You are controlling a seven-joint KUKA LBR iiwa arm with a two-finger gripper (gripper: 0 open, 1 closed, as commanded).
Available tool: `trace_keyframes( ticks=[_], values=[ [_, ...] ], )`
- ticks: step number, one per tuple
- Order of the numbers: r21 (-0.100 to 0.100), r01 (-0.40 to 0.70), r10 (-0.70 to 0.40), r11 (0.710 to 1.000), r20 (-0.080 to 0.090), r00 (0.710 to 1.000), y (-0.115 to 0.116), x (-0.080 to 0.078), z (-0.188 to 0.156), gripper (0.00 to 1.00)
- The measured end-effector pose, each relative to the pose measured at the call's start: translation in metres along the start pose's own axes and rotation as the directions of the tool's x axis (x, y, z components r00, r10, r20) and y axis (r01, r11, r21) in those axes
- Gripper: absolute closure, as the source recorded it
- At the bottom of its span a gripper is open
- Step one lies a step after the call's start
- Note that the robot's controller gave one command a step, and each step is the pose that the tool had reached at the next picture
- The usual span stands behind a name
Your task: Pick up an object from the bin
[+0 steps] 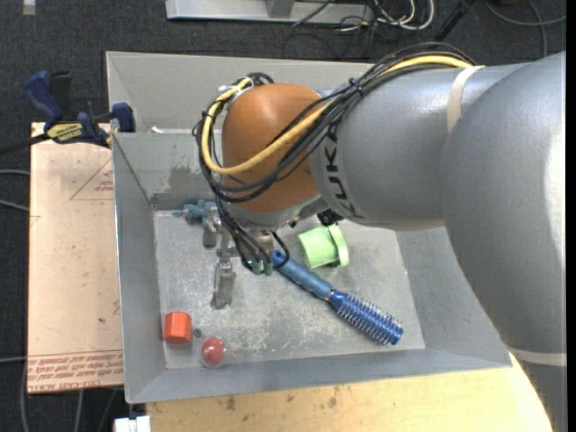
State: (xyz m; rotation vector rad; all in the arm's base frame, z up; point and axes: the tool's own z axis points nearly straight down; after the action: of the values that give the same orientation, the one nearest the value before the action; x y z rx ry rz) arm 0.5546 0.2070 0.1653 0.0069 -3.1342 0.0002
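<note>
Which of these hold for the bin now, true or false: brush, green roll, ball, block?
The blue brush lies to the view's right of the gripper. True.
The green roll sits in the front left corner. False: it lies mid-bin, by the brush's handle end.
The red ball lies beside the orange block near the front wall. True.
The gripper holds the orange block. False: the block lies on the floor, apart from it.
</note>
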Motion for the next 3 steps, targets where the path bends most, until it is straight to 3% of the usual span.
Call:
trace_keyframes(
  ticks=[1,2,3],
  values=[
    [-0.002,0.110,-0.110,0.994,0.013,0.994,0.043,0.066,0.098,0.00],
    [-0.003,0.077,-0.077,0.997,0.010,0.997,0.048,0.074,0.064,0.00],
    [-0.003,-0.035,0.035,0.999,0.010,0.999,0.037,0.074,0.036,0.00]
  ],
)
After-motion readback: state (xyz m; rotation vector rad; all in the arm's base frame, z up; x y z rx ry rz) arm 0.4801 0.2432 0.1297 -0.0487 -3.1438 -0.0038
